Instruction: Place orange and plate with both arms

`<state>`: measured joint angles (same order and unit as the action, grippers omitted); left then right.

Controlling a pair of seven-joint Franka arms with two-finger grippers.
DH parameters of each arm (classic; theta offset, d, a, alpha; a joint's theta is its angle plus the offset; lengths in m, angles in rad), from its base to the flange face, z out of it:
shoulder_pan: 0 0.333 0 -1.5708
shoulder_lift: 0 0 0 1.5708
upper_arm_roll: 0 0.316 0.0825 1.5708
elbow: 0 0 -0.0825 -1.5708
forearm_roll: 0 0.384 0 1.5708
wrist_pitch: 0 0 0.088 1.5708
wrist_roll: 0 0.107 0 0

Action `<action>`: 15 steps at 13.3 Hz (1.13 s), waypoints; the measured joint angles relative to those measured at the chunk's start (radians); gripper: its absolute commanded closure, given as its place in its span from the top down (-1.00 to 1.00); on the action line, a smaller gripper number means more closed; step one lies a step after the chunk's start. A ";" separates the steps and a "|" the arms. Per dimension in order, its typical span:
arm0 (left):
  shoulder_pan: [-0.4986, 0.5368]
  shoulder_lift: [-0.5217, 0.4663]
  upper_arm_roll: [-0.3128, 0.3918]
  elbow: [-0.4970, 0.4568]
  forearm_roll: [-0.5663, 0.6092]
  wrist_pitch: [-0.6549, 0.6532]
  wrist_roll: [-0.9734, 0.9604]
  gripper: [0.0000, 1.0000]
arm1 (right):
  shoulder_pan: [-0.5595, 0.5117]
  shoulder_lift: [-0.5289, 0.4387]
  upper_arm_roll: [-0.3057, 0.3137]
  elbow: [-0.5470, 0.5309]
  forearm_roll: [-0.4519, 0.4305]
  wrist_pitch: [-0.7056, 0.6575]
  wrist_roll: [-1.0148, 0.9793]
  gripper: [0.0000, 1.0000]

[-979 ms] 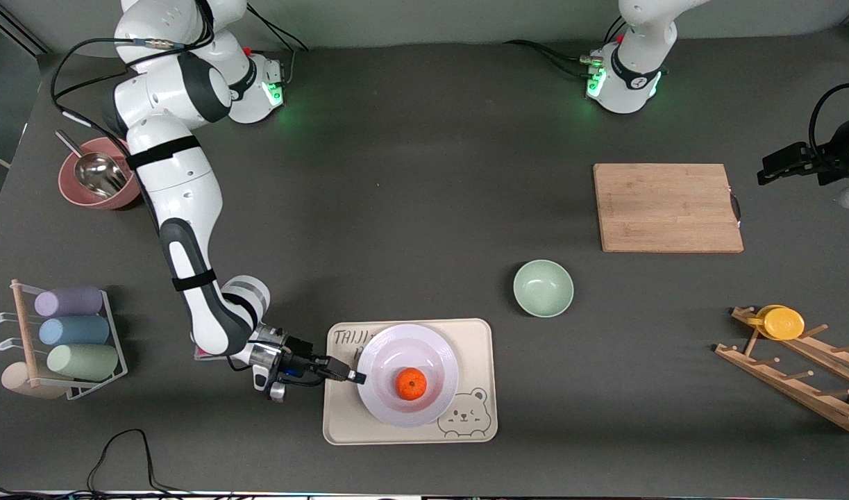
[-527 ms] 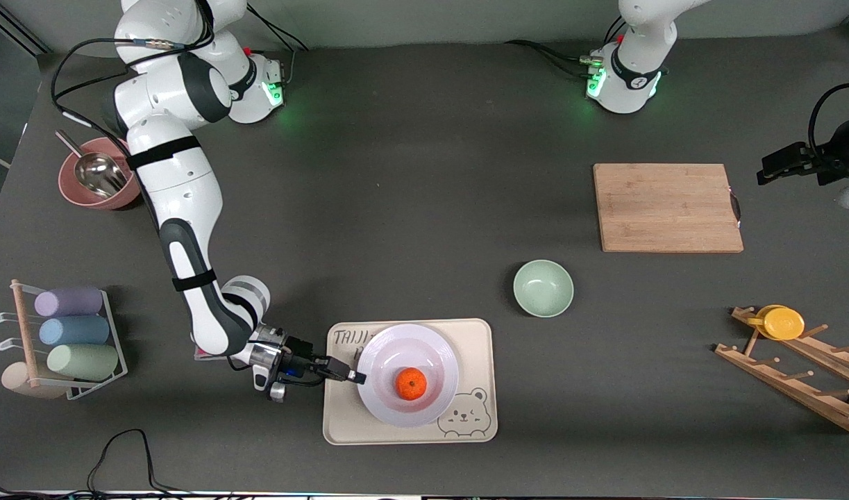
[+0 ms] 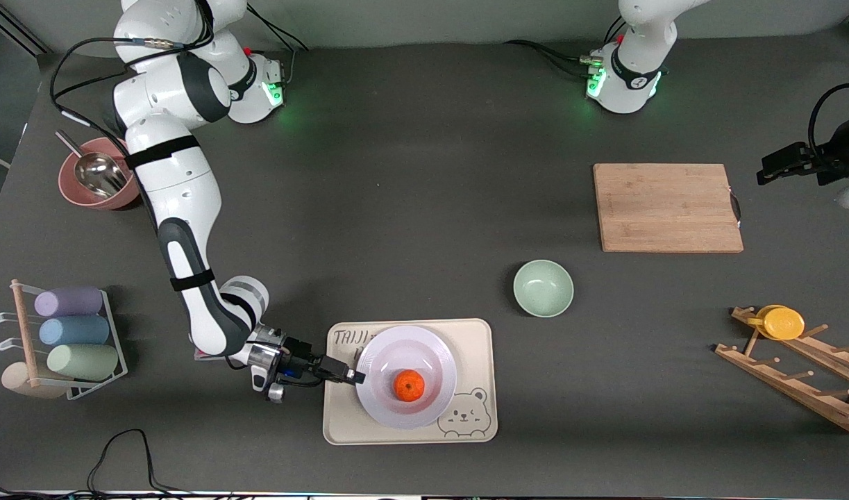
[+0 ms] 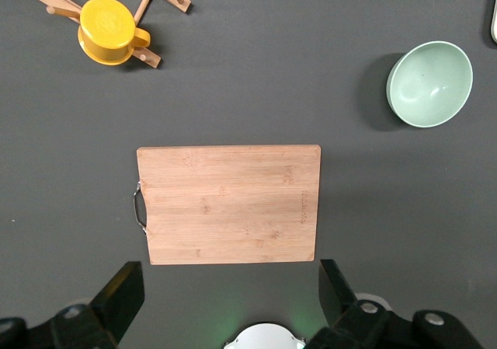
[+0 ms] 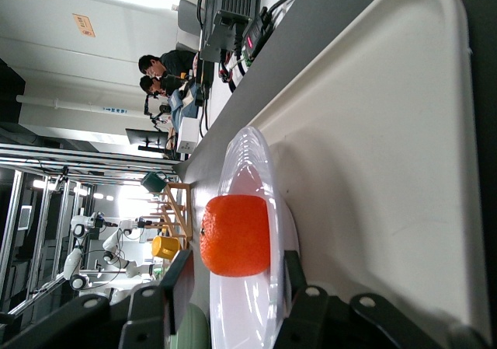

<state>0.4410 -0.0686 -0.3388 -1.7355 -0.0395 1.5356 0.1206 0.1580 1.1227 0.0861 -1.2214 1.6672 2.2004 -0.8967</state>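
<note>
Right gripper (image 3: pixel 356 377): low over the bear-printed tray (image 3: pixel 476 333) at the end toward the right arm, fingers opening around the rim of the plate (image 3: pixel 434 351), one finger above the rim and one below it, as the right wrist view shows.

Plate (image 5: pixel 250 162): pale lavender-white, glossy, resting on or just above the tray; which of the two cannot be told. The edge being released is the one closest to the claw.

Orange (image 3: pixel 409 385): sits loose in the plate's well, a short way out from the fingertips toward the tray's printed bear. In the right wrist view the orange (image 5: pixel 235 235) appears just past the fingers.

Left gripper (image 4: pixel 225 302): released, fingers spread, hovering well apart from the plate, over the table just beside the wooden cutting board (image 3: pixel 667 207); this arm waits. Mint-green bowl (image 3: pixel 543 287) and yellow cup (image 3: pixel 783 323) on its wooden rack (image 3: pixel 799 378) lie far from the right claw, toward the left arm's end.

Risks, as judged:
- Letting go of a glossy rim: the plate may slip or pivot in the opening fingers.
- Any tilt or jerk: the loose orange may roll out of the shallow well.
- Dragging while low: the plate could catch the tray lip and shift the tray.
</note>
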 measured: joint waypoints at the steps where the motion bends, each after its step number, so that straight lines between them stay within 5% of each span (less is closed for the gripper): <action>1: 0.000 0.000 0.000 0.000 0.000 0.000 0.000 1.00 | 0.000 -0.004 0.000 -0.001 0.000 0.000 0.011 0.11; 6: 0.000 0.000 0.000 0.000 0.000 0.000 0.000 1.00 | -0.004 -0.101 -0.026 -0.054 -0.140 0.000 0.166 0.18; 11: 0.000 0.000 0.000 0.000 0.000 0.000 0.000 1.00 | -0.026 -0.265 -0.082 -0.244 -0.296 0.000 0.212 0.31; 15: 0.000 0.000 -0.001 -0.001 0.000 0.000 0.000 1.00 | -0.080 -0.452 -0.089 -0.416 -0.558 -0.004 0.306 0.57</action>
<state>0.4410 -0.0687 -0.3396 -1.7362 -0.0395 1.5356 0.1206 0.0782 0.6710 -0.0031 -1.6378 1.1091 2.1967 -0.5904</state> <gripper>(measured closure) 0.000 0.317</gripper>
